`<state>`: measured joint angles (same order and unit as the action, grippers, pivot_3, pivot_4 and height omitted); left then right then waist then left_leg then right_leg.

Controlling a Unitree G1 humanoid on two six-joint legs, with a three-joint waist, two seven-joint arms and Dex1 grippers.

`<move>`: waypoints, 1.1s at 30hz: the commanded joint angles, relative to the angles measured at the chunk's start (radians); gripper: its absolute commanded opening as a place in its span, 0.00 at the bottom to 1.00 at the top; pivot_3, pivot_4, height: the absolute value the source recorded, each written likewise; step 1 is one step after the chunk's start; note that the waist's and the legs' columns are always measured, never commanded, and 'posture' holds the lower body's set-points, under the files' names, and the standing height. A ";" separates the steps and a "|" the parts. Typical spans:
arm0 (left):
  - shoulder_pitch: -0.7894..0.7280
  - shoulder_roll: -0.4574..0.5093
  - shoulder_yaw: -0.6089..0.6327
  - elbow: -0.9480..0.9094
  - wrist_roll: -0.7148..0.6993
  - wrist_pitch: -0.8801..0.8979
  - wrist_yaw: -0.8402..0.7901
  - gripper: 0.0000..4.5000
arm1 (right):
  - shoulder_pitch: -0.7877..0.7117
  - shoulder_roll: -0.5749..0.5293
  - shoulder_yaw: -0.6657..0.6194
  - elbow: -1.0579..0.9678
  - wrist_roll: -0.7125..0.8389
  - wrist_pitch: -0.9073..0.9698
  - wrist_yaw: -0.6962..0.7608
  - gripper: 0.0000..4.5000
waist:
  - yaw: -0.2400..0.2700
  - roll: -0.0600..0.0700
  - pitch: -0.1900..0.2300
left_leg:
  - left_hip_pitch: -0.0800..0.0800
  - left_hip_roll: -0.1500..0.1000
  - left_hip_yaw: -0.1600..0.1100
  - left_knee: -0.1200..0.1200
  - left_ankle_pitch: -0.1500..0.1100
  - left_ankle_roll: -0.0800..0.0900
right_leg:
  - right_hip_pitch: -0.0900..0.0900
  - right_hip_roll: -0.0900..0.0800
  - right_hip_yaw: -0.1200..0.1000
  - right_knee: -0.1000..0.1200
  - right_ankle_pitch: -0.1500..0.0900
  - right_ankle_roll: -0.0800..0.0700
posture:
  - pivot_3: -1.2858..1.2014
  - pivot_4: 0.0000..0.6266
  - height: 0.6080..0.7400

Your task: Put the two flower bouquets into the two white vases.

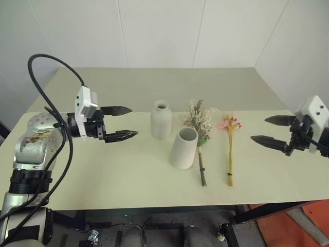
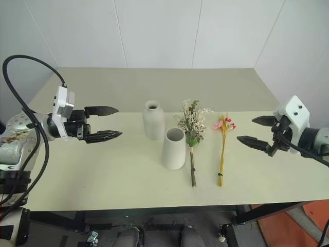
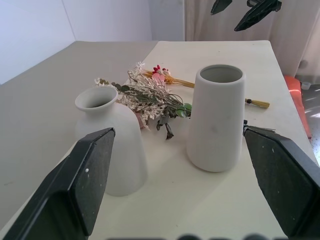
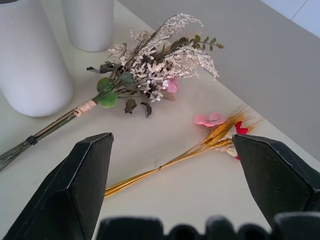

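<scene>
Here both bouquets lie flat on the table [image 1: 103, 175], the thin bouquet [image 1: 230, 149] nearest the empty, spread right gripper [image 1: 267, 130], the bushy bouquet [image 1: 199, 131] beside the two vases [image 1: 175, 135], which face the spread left gripper [image 1: 123, 123].

Left hand [image 1: 122, 122] and right hand [image 1: 271, 130] hover open.

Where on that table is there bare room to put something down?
Bare table lies between the left claw and the narrow-necked vase, and along the far edge. The middle is crowded: wide vase, bushy bouquet, thin bouquet.
</scene>
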<state>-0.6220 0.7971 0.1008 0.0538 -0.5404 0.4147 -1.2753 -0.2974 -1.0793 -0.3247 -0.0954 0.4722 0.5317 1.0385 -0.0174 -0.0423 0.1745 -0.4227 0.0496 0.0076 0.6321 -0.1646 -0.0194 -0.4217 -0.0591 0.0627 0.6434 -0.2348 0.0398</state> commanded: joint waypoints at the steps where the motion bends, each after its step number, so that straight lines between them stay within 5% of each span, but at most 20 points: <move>1: -0.023 0.005 0.014 -0.008 0.001 -0.025 -0.007 0.99 | -0.017 -0.014 -0.011 -0.010 -0.003 0.004 -0.004 1.00 | 0.000 0.000 0.000 | 0.000 0.000 0.000 0.000 0.000 0.000 | 0.000 0.000 0.000 0.000 0.000 0.000 | 0.52 0.24 1.00; 9: -0.035 -0.003 0.011 0.018 0.019 -0.041 0.001 0.99 | -0.050 -0.016 0.026 -0.003 -0.014 0.057 -0.029 1.00 | -0.001 0.000 0.000 | 0.000 0.000 0.000 0.000 0.000 0.000 | 0.000 0.000 0.000 0.000 0.000 0.000 | 0.52 0.24 1.00; 15: -0.045 -0.013 0.007 0.025 0.024 -0.047 -0.003 0.99 | -0.228 0.003 0.192 0.027 -0.027 0.420 -0.159 1.00 | -0.005 0.000 0.000 | 0.000 0.000 0.000 0.001 0.000 0.000 | -0.001 0.000 0.000 0.002 0.000 0.000 | 0.52 0.24 1.00; 23: -0.070 -0.019 0.003 0.040 0.025 -0.055 -0.010 0.99 | -0.615 0.176 0.514 0.408 -0.205 0.649 -0.265 1.00 | -0.022 0.000 0.000 | -0.001 0.000 0.000 0.000 0.000 0.000 | -0.002 0.000 0.000 0.001 0.002 -0.004 | 0.52 0.24 1.00; 33: -0.045 -0.017 0.014 0.010 0.017 -0.049 0.003 0.99 | -0.763 0.333 0.679 0.732 -0.325 0.647 -0.213 1.00 | -0.023 0.000 0.000 | -0.005 0.000 0.000 0.000 0.000 0.000 | -0.005 0.000 0.000 0.001 0.004 -0.006 | 0.52 0.24 1.00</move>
<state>-0.6640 0.7729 0.0922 0.0939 -0.5120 0.3744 -1.2767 -1.0396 -0.7429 0.3476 0.6292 0.1678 1.1881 0.8059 -0.0408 -0.0421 0.1746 -0.4272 0.0491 0.0074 0.6321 -0.1646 -0.0192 -0.4262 -0.0592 0.0627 0.6448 -0.2312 0.0338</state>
